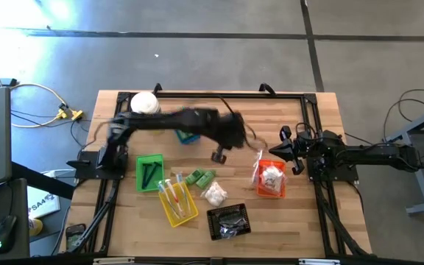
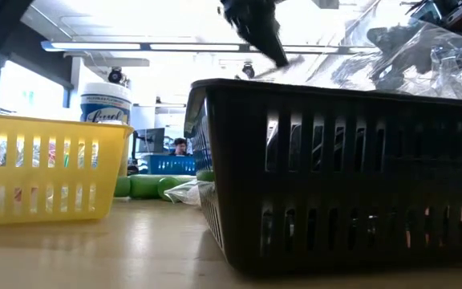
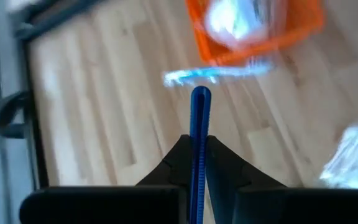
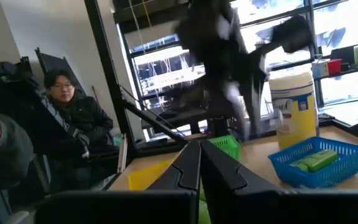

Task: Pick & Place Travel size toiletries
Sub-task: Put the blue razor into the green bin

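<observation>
My left gripper (image 1: 218, 155) hangs over the table's middle, tipped down, shut on a slim blue stick (image 3: 199, 118). It also shows at the top of the low view (image 2: 261, 32). Two green bottles (image 1: 201, 177) and a white puffy packet (image 1: 214, 194) lie on the wood between the baskets. A blurred clear-wrapped stick (image 3: 216, 73) shows beside the orange basket (image 3: 303, 28). My right gripper (image 1: 288, 147) waits shut at the table's right side, its fingers (image 4: 185, 168) touching nothing. My left gripper pinches the blue stick between its two fingers (image 3: 229, 168), and the stick stands edge-on in the gap. The stick's free end (image 3: 201, 94) juts out ahead of the fingertips, along the fingers. The fingers slant down from the table's left. The stick is clear of the table.
A green basket (image 1: 140, 174) with black combs, a yellow one (image 1: 191, 212) with sticks, a black one (image 1: 213, 224) with clear wraps and an orange one (image 1: 280, 193) with white packets stand on the table's near half. A blue basket (image 1: 188, 137) and a white jar (image 1: 144, 103) stand farther back. A person sits beyond the table.
</observation>
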`<state>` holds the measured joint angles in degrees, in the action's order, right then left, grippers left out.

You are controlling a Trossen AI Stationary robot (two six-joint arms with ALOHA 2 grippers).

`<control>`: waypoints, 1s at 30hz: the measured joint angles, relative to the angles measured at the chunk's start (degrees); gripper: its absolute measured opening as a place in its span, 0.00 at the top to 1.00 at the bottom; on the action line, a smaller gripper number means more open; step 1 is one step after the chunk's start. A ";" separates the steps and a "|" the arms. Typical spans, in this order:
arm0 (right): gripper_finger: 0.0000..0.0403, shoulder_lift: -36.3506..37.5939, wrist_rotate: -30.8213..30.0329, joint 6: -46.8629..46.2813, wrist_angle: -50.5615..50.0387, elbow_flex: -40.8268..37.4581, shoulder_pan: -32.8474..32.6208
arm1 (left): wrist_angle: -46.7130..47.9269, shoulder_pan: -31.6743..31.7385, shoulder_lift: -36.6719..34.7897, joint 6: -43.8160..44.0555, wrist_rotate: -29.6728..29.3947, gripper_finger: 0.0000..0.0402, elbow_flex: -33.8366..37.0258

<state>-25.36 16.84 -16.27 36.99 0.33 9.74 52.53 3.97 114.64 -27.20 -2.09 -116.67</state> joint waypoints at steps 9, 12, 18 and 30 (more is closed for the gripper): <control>0.99 0.09 0.16 -0.42 -0.38 0.00 0.02 | 0.91 6.41 -19.40 7.86 6.34 0.95 11.76; 0.99 0.09 0.26 -0.42 -0.59 0.00 0.02 | -2.62 7.72 -27.25 11.77 6.24 0.95 19.87; 0.99 0.09 0.27 -0.44 -0.78 0.01 0.02 | -13.23 7.53 -46.18 21.08 1.21 0.95 41.06; 0.99 -0.07 -0.10 -0.24 -0.86 0.01 0.02 | -24.46 -3.35 -77.25 51.89 -11.28 0.95 74.84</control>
<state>-25.44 16.75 -16.51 36.13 0.33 9.75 28.07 0.62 37.39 24.69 -13.37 -41.82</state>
